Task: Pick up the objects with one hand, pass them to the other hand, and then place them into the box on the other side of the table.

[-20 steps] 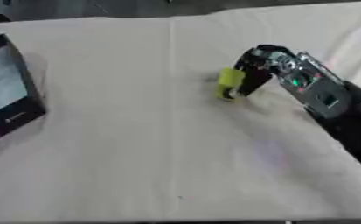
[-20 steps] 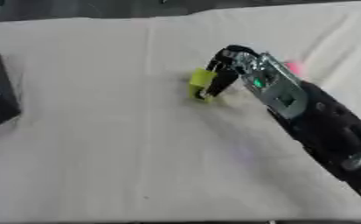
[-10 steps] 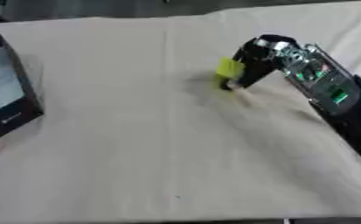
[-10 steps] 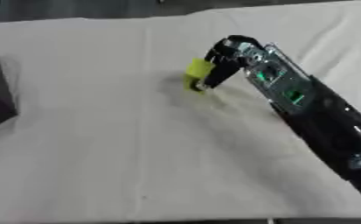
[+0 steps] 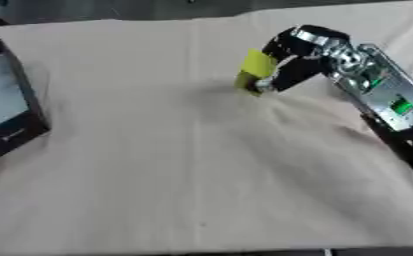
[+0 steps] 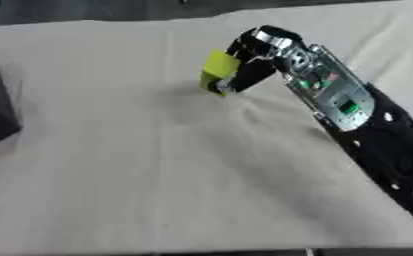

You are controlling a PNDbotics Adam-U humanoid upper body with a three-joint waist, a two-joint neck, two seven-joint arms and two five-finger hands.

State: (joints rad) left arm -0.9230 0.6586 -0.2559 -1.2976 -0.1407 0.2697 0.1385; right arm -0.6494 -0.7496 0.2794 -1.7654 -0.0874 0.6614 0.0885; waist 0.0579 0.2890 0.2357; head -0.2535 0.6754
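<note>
A small yellow-green object is pinched in my right hand, whose dark fingers curl round it just above the beige cloth at the table's upper right. The arm runs in from the lower right, silver and black with a green light. The dark box with a pale inside stands at the left edge of the table. My left hand shows in neither view.
A beige cloth covers the table, with a crease down its middle and wrinkles under the right arm. The table's far edge lies close behind the hand.
My right hand has lifted the yellow-green object off the cloth and drawn it up and slightly away. The box keeps its place.
</note>
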